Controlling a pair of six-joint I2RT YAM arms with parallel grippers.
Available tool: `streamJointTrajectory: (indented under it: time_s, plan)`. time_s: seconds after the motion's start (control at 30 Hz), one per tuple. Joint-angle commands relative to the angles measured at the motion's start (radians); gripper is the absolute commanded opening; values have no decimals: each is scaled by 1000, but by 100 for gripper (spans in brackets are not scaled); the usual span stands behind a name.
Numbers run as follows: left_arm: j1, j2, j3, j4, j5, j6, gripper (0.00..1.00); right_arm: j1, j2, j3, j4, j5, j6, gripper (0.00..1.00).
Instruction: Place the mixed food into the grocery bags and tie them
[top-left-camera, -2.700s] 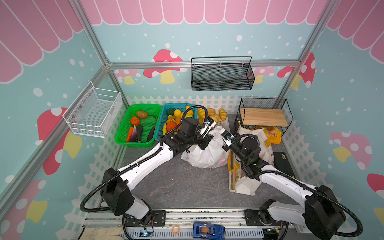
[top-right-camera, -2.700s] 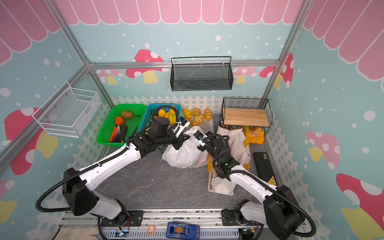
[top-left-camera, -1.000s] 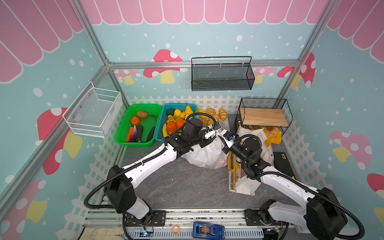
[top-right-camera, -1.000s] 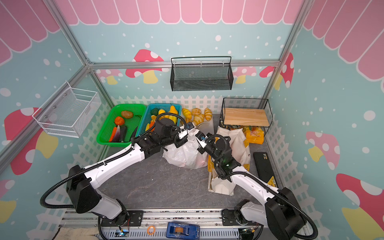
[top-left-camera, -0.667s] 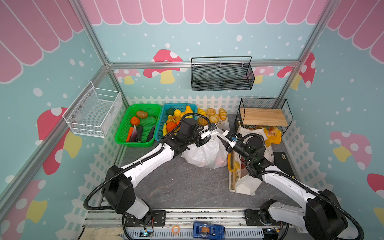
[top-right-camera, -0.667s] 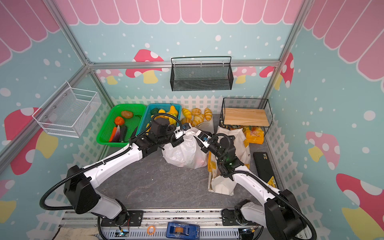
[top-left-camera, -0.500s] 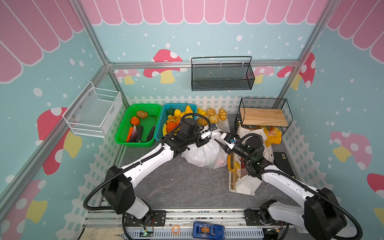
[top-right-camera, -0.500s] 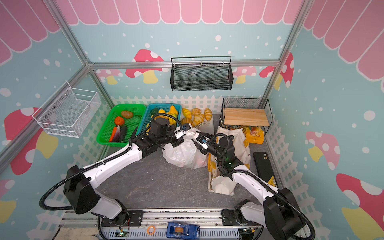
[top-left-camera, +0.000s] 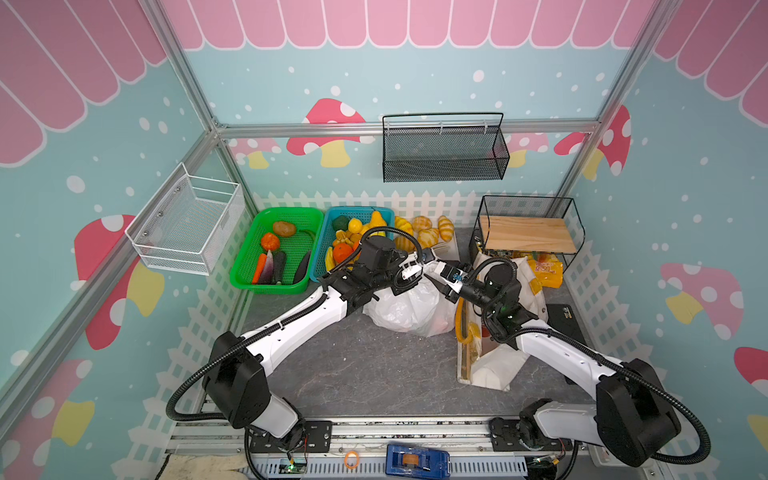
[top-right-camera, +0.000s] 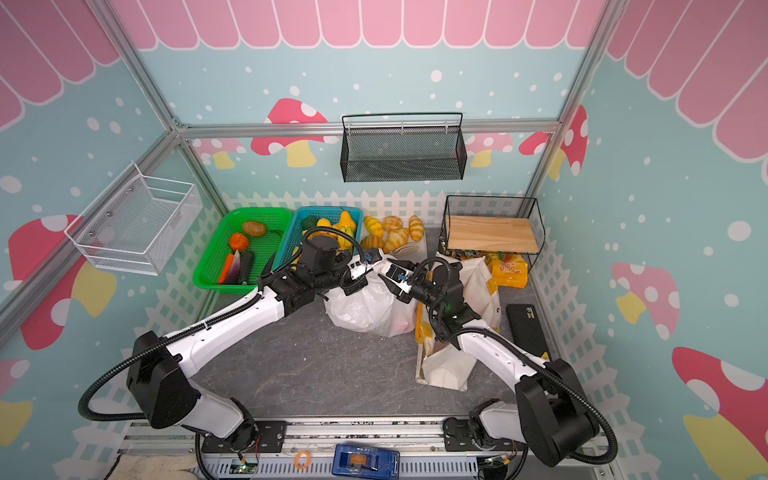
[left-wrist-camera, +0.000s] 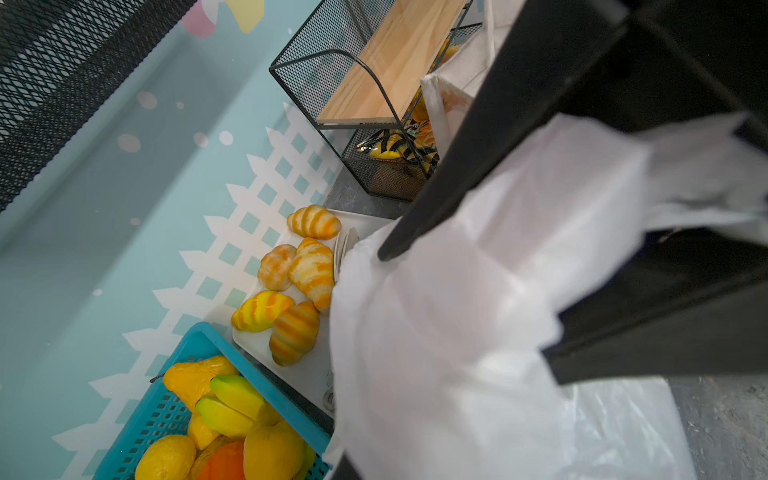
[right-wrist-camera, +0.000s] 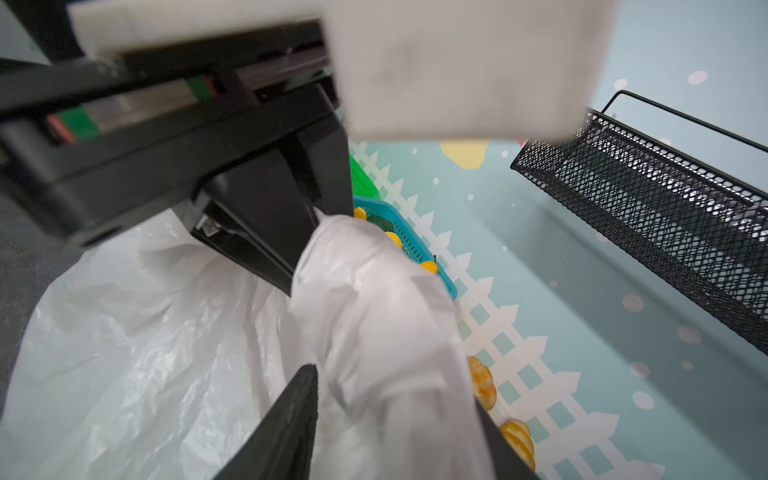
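Observation:
The thin white plastic bag (top-left-camera: 407, 309) (top-right-camera: 365, 309) stands bulging mid-table, its handle strip (right-wrist-camera: 374, 316) pulled up. My left gripper (top-left-camera: 419, 264) (top-right-camera: 376, 257) is shut on that strip; in the left wrist view the plastic (left-wrist-camera: 436, 332) hides its own jaws. My right gripper (top-left-camera: 436, 276) (right-wrist-camera: 392, 386) is open, one finger on each side of the same strip, right next to the left gripper's fingers (right-wrist-camera: 266, 224). The white tote with yellow handles (top-left-camera: 486, 365) (top-right-camera: 444, 365) lies beside the bag, under my right arm. The mixed food is hidden.
At the back stand a green basket (top-left-camera: 249, 266), a blue basket (top-left-camera: 328, 224) of yellow fruit, croissants (top-left-camera: 428, 235) on a white tray, and a black wire shelf with a wooden board (top-left-camera: 528, 235). A black flat device (top-left-camera: 561, 320) lies at the right.
My right gripper's jaws have come apart and it has edged toward the left gripper, round the bag's handle. The left gripper has kept its hold on the handle.

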Motion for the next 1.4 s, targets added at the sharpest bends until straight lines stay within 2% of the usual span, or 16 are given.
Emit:
streamJointTrajectory:
  time_s: [0.0, 0.17, 0.33, 0.43, 0.5, 0.83, 0.87, 0.93, 1.1, 1.2, 1.37]
  plan:
    - [-2, -30, 7, -14, 28, 34, 0, -15, 9, 28, -8, -40, -43, 47]
    - [-2, -26, 13, -26, 28, 40, 0, -32, 16, 43, -18, -53, -50, 48]
    - [-3, -23, 14, -30, 31, 40, 0, -37, 33, 65, -31, -130, -46, 55]
    - [-2, -22, 15, -30, 33, 41, 0, -37, 46, 77, -32, -165, -44, 54]
    - [-2, -20, 17, -31, 32, 41, 0, -37, 53, 83, -31, -172, -44, 49]
    - [-2, -21, 18, -32, 24, 26, 0, -37, 65, 79, -14, -156, -32, 3]
    - [-2, -23, 18, -32, 19, 18, 0, -37, 62, 75, -5, -149, -26, 0]
    - [-2, -28, 16, -32, 15, -3, 0, -37, 54, 57, 18, -130, -10, 0]
    - [0, -51, 35, -132, 1, -53, 27, -37, 17, 19, 35, -70, -6, 0]
    - [9, -50, 56, -223, -21, -59, 34, -37, -10, 5, 35, -67, -12, 0]
    - [17, -25, 90, -251, -53, -75, 34, -37, -30, 3, 27, -99, -10, 0]
